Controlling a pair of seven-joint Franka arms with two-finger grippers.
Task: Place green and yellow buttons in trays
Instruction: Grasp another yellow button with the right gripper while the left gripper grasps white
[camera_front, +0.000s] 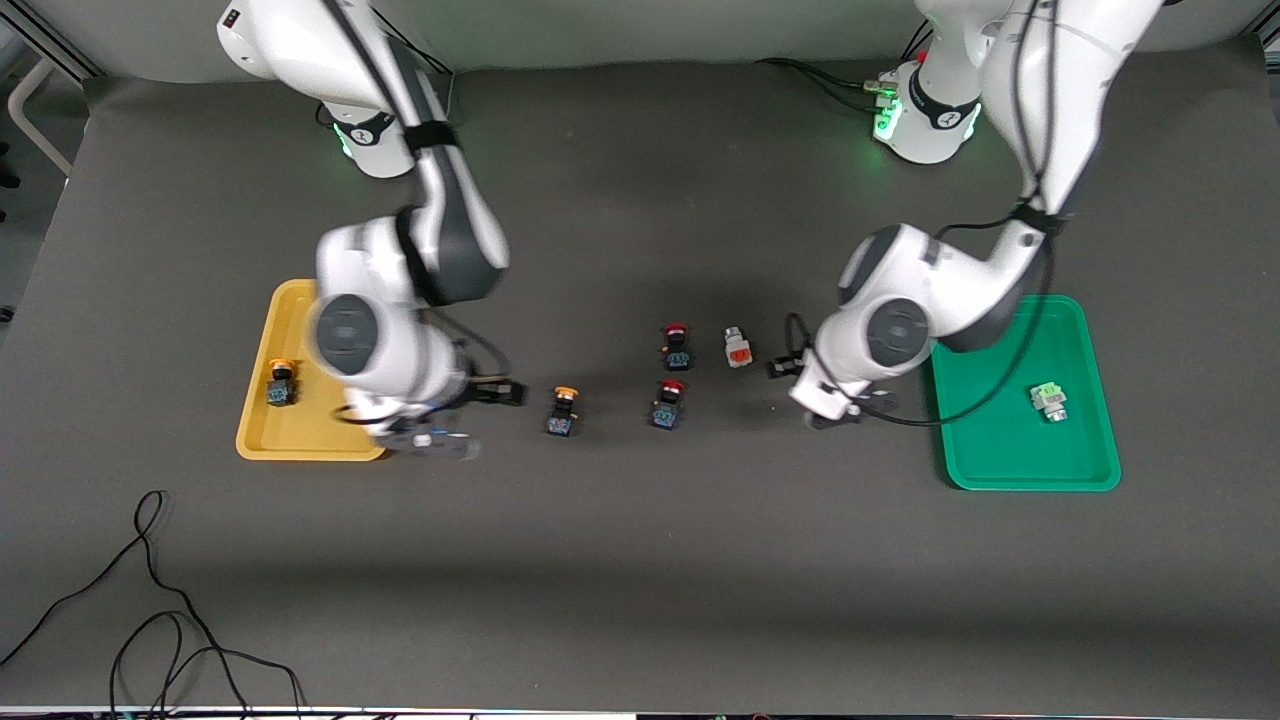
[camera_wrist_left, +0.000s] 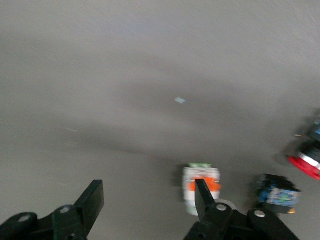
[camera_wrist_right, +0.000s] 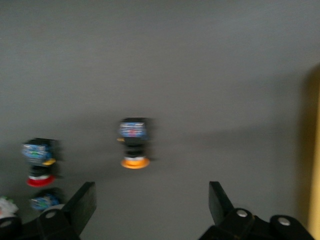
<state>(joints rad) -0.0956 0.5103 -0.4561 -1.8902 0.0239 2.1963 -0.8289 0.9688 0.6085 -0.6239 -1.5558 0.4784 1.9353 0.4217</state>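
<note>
Dark grey cloth covers your table (camera_front: 640, 560), with the yellow tray (camera_front: 262, 420) at the right arm's end and the green tray (camera_front: 1030, 470) at the left arm's end. One yellow-capped button (camera_front: 281, 384) already lies in the yellow tray, and one green-faced white button (camera_front: 1049, 401) lies in the green tray. You still have two task buttons out on the cloth: the second yellow-capped button (camera_front: 562, 410) sits between the yellow tray and the middle of the table, and the second white button (camera_front: 738, 346), with an orange band around its body, lies toward the green tray's side of the middle. Between those two you can see a pair of red-capped buttons, one (camera_front: 677, 346) farther from the front camera and one (camera_front: 667, 404) nearer to it, close together but apart. Your right gripper (camera_front: 430, 437) hangs over the cloth just beside the yellow tray's inner edge; its fingers (camera_wrist_right: 82, 202) are spread wide and hold nothing, and its wrist view shows the loose yellow-capped button (camera_wrist_right: 133, 142) lying on its side ahead of them, with the tray's yellow edge (camera_wrist_right: 314, 165) at the margin. Your left gripper (camera_front: 835, 408) hangs over bare cloth between the white button and the green tray, its fingers (camera_wrist_left: 92, 200) also released and empty, and in its wrist view the white button (camera_wrist_left: 200, 187) lies just past one fingertip, with a red-capped button (camera_wrist_left: 305, 162) off to the side.
</note>
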